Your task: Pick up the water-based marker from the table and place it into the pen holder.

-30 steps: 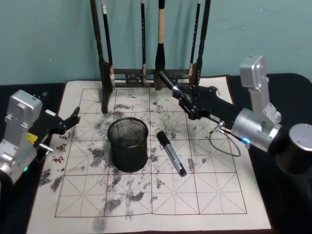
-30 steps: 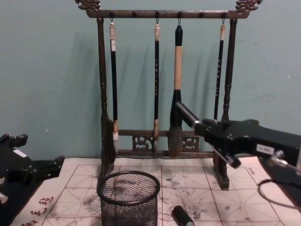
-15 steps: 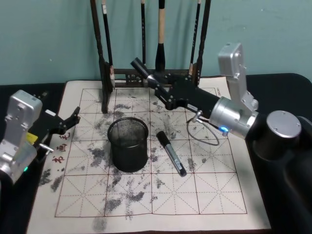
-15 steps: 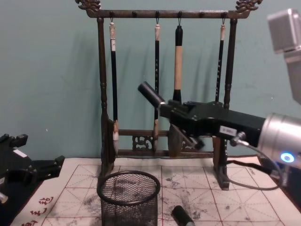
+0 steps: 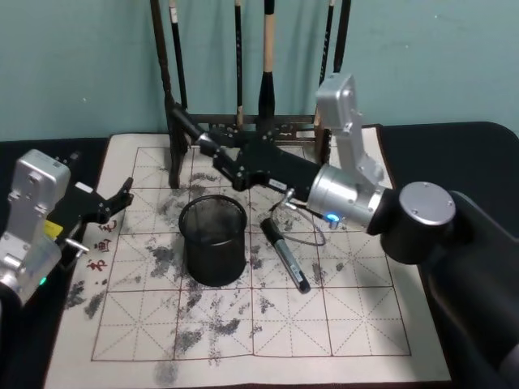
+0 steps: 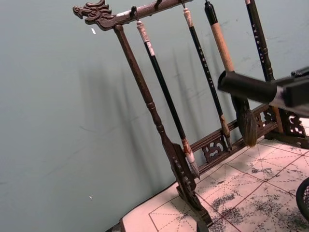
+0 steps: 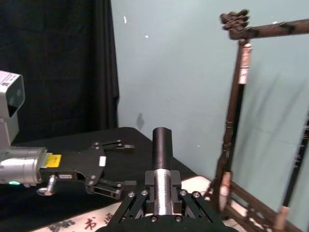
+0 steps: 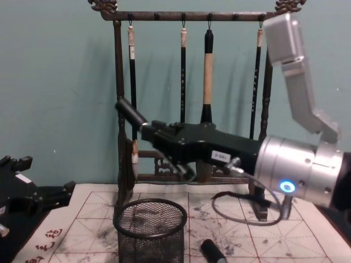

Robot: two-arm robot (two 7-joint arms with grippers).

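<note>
Head view, upper centre: the right gripper (image 5: 220,156) is clamped on a black cylindrical marker (image 5: 188,128), whose free end juts up-left past the fingers. The round black wire-mesh pen holder (image 5: 212,258) stands lower, centre-left, on the ink-stained grid mat (image 5: 324,324). In the chest view the held marker sits well above the holder's rim, not touching it. A second black marker (image 5: 285,256) lies on the mat just right of the holder. At the left edge, the left gripper (image 5: 116,203) has its fingers apart and holds nothing.

Your right gripper (image 8: 149,132) clamps a tilted marker (image 8: 129,113), well above holder (image 8: 149,218); second marker (image 8: 211,251) lies right of holder.
</note>
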